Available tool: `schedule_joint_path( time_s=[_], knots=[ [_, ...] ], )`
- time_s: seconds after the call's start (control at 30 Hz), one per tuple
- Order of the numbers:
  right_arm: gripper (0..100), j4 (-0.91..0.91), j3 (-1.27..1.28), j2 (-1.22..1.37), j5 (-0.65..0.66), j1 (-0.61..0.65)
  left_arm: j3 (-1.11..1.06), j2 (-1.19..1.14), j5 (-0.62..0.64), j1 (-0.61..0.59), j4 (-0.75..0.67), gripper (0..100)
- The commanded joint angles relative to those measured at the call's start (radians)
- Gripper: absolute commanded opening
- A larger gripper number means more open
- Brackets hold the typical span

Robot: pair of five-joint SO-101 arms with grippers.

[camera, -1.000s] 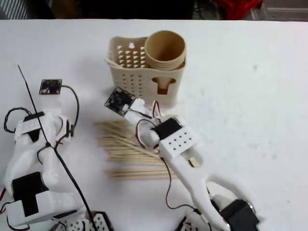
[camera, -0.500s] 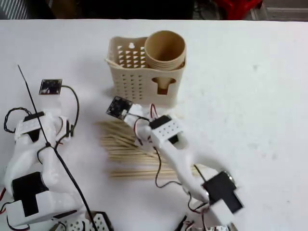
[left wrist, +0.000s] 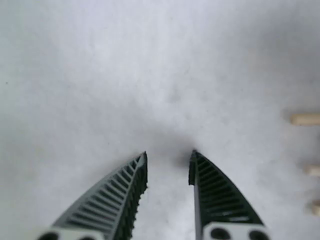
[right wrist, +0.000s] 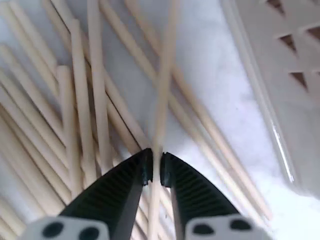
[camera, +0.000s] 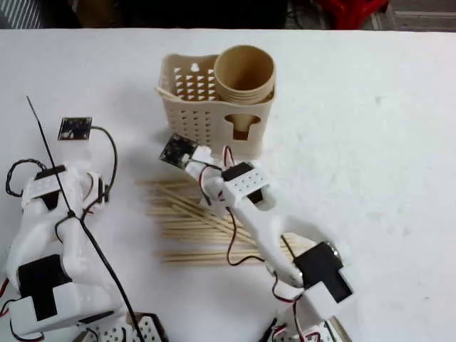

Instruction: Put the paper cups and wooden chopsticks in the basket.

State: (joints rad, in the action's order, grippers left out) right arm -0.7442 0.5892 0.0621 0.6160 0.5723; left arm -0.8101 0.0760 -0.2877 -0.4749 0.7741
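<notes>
1. Between the tips of the right gripper (right wrist: 156, 167) runs a single chopstick (right wrist: 165, 95). The jaws are pressed together on it, with no more than its width left between them.
2. The pinched chopstick lies slanted across the top of the others and extends straight ahead of the gripper.
3. Beneath this gripper and off to one side, the loose chopsticks (right wrist: 80, 100) lie spread on the worktop (right wrist: 210, 60), several crossing one another.
4. On the gripper's other side, just ahead, stands the basket (right wrist: 280, 75). Its perforated wall is near the tips but apart from them.
5. Beyond that wall, the cups (camera: 244, 71) sit nested in one stack inside the basket. A lone stick (camera: 165, 92) pokes over the rim of the neighbouring compartment.
6. The right arm (camera: 263, 228) stretches over the heap, its wrist between the heap and the basket.
7. The left gripper (left wrist: 167, 160) is spread, with nothing between its jaws, and points at bare worktop. Whether its tips touch the surface cannot be told.
8. A few chopstick ends (left wrist: 305, 119) show off to one side of the left gripper, apart from it.
9. The left arm (camera: 50, 228) sits folded beside the heap, well apart from the basket.
</notes>
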Motion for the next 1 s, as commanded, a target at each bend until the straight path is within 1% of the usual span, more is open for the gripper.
schedule_joint_path(
  time_s=[0.0, 0.1, 0.27, 0.37, 0.47, 0.53, 0.6, 0.77, 0.87, 0.9, 0.97],
  knots=[
    [1.6, -0.056, -0.011, -0.110, -0.041, -0.005, 0.003, 0.002, -0.008, -0.004, -0.017, 15],
    [1.5, -0.107, -0.011, -0.240, -0.118, -0.007, 0.003, 0.002, -0.008, -0.004, -0.017, 15],
    [1.5, -0.174, -0.011, -0.535, -0.252, -0.002, 0.003, 0.002, -0.008, -0.004, -0.017, 15],
    [1.5, -0.163, -0.023, -0.710, -0.310, 0.004, 0.003, 0.002, -0.008, -0.004, -0.017, 15],
    [1.7, -0.096, -0.052, -0.831, -0.321, 0.008, 0.003, 0.002, -0.009, -0.004, -0.017, 15],
    [1.7, -0.022, -0.072, -0.858, -0.322, 0.012, 0.003, 0.002, -0.011, -0.004, -0.017, 15],
    [1.7, 0.104, -0.081, -0.858, -0.322, 0.012, 0.003, 0.002, -0.011, -0.004, -0.017, 15],
    [1.7, 0.504, -0.083, -0.760, -0.410, 0.010, 0.003, 0.002, -0.009, -0.004, -0.017, 15],
    [1.7, 0.733, -0.114, -0.639, -0.411, 0.013, 0.003, 0.002, -0.008, -0.004, -0.017, 15],
    [1.8, 0.763, -0.146, -0.591, -0.411, 0.012, 0.003, 0.002, -0.008, -0.004, -0.017, 15],
    [1.8, 0.763, -0.239, -0.492, -0.417, 0.010, 0.003, 0.002, -0.008, -0.004, -0.017, 15]
  ],
)
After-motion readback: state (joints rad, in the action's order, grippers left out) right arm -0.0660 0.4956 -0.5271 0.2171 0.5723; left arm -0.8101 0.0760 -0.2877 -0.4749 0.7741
